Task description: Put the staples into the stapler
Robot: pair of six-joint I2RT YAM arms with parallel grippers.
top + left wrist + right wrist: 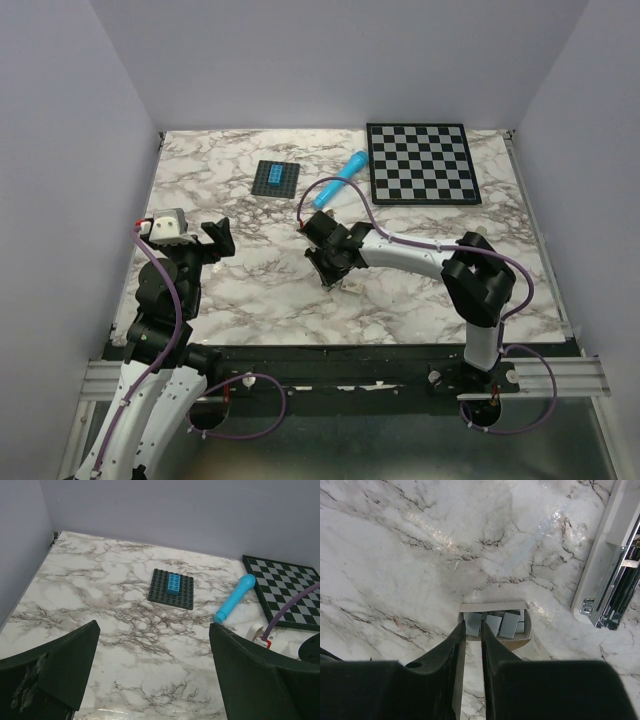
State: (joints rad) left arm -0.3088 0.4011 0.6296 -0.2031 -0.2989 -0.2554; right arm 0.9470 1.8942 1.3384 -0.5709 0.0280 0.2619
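- Right gripper (473, 626): jaws nearly closed, tips flanking one block of the staples (509, 625) (grip uncertain), mid-table, just beside the stapler (612, 575).
- Left gripper (154, 630): wide open, empty.
- Risk: a shallow pinch may drop the block.

Plain pale-grey walls (330, 60) enclose three sides. The table (250, 290) top is white marble-patterned with dark veins. An aluminium rail (560, 378) spans the near edge.
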